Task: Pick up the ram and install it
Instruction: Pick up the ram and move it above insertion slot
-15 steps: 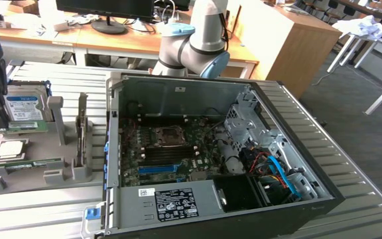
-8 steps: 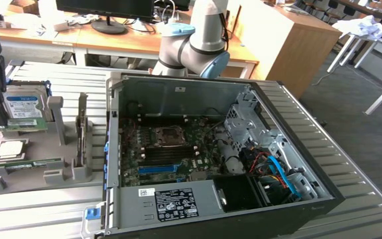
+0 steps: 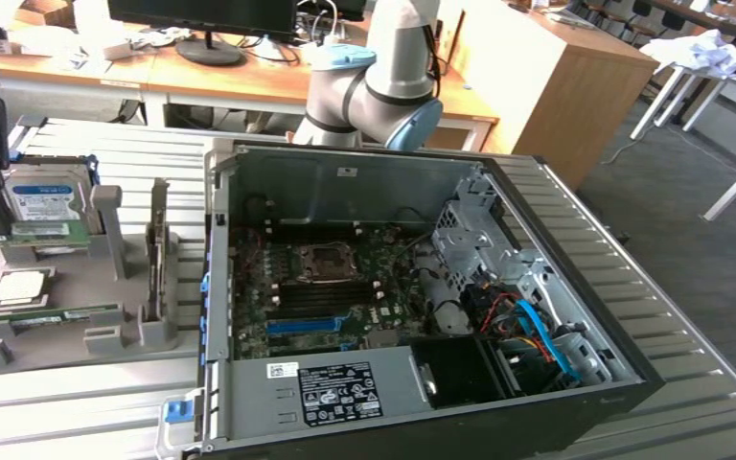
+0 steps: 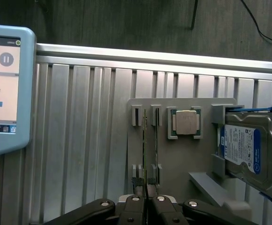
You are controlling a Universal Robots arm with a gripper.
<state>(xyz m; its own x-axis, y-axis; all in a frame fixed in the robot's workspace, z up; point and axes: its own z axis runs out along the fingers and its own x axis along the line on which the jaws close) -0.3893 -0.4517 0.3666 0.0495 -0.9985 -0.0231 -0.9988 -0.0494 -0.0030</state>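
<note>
1. Gripping the ram (image 4: 145,150) edge-on, the fingers (image 4: 136,202) are almost fully closed, pinching the thin green stick between them.
2. Doing this step well, I judge, means holding the stick level and square in the pinch. It should come straight away from the posts of the grey parts holder (image 4: 173,159), with no hard squeeze on the chips.
3. In the exterior view the ram (image 3: 49,233) hangs at the fingers above the holder; whether it is fully free of its slot I cannot tell.
4. The holder sits on the ribbed table (image 4: 79,140). It carries a processor (image 4: 186,123) in a square recess, a hard drive (image 4: 248,150) upright in a bracket, and another green stick (image 3: 68,314).
5. Farther off, the open computer case (image 3: 342,182) holds a motherboard with its processor socket (image 3: 323,262), a blue slot (image 3: 302,325) and a power supply (image 3: 330,388).
</note>
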